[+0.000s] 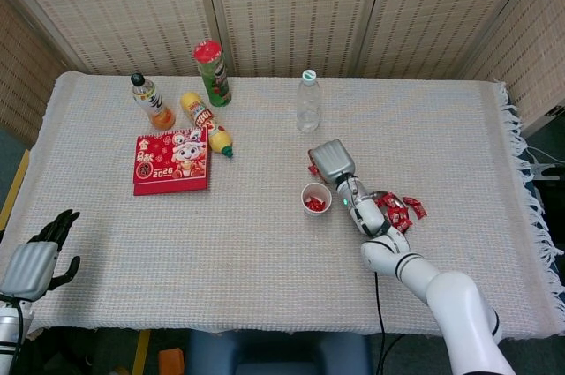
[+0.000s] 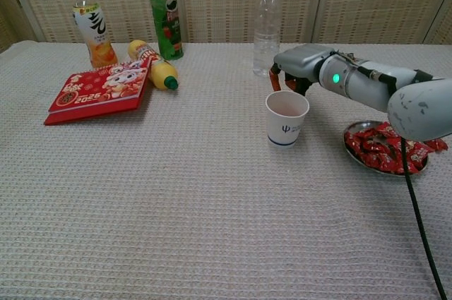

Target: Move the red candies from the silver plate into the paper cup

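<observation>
The white paper cup (image 2: 287,118) stands mid-table, and the head view shows a few red candies (image 1: 313,205) inside it. To its right, the silver plate (image 2: 349,146) holds a heap of red candies (image 2: 385,146). My right hand (image 2: 300,63) is down at the table just behind the cup. Its fingers hang down and apart, with reddish tips, and I see no candy between them. My left hand (image 1: 35,260) rests off the table's near left corner, fingers spread and holding nothing.
A clear water bottle (image 2: 266,23) stands right behind my right hand. At the back left are a green chip can (image 2: 164,16), an orange drink bottle (image 2: 92,26), a lying yellow bottle (image 2: 152,63) and a red booklet (image 2: 95,90). One candy (image 1: 415,207) lies beside the plate.
</observation>
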Tool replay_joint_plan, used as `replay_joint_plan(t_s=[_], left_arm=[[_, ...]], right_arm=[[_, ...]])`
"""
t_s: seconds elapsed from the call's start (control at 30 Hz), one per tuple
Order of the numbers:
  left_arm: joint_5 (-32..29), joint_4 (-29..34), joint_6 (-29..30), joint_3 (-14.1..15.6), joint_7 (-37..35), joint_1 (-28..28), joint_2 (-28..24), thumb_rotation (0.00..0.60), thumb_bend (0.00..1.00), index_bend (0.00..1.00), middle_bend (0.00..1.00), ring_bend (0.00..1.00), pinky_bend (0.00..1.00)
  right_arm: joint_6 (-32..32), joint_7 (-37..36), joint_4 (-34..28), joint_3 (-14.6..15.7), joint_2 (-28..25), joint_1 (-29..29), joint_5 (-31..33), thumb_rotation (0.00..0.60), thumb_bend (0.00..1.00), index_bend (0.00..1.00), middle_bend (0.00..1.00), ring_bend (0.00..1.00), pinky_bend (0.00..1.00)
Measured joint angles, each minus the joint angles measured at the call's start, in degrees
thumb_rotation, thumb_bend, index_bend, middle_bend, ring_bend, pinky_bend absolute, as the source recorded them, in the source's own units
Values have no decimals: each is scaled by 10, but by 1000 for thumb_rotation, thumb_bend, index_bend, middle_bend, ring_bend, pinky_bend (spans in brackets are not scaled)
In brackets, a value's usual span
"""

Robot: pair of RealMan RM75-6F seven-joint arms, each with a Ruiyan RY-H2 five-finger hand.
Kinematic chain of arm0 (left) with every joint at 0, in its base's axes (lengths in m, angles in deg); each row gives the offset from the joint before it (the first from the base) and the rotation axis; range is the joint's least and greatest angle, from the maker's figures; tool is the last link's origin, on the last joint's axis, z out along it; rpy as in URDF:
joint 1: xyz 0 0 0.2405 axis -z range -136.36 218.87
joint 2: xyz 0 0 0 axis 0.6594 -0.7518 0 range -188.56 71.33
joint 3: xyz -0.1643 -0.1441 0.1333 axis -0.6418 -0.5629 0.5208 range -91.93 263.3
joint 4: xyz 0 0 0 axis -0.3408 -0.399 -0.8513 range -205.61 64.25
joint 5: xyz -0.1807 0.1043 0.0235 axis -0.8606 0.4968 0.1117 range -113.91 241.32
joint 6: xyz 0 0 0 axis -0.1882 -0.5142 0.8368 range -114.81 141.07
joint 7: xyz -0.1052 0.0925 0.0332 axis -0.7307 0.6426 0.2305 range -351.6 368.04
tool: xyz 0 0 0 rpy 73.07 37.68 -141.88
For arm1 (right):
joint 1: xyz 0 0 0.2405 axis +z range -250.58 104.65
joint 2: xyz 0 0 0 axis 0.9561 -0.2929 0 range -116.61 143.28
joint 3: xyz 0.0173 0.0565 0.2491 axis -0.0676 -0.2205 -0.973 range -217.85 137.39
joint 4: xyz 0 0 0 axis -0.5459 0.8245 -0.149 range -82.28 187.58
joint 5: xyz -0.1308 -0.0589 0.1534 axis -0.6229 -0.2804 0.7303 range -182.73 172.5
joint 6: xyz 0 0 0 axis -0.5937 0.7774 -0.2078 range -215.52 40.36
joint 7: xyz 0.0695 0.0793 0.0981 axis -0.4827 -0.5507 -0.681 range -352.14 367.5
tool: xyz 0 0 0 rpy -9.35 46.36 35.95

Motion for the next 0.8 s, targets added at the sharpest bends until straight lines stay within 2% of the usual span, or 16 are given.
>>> replay_joint_plan(t_s=[0.17,0.47,0.63,0.8], left_arm=[[1,2,2,1,5,-1,1,600,454,0,0,136,362],[4,4,3,3,12,-1,3,600,455,0,0,136,362],[7,5,3,4,16,0,5,600,455,0,0,136,362],[8,6,2,5,18,1,5,600,454,0,0,136,362]], right_arm=[[31,-16,-62,-8,-34,-13,-5,600,342,645,840,785,1000],[96,-39,-288,-9,-154,-60,-27,600,339,634,840,785,1000],[125,-24,-403,9,-225,-93,-42,600,338,634,840,785,1000],[126,11,-440,36,-253,-111,-41,600,338,611,840,780,1000]])
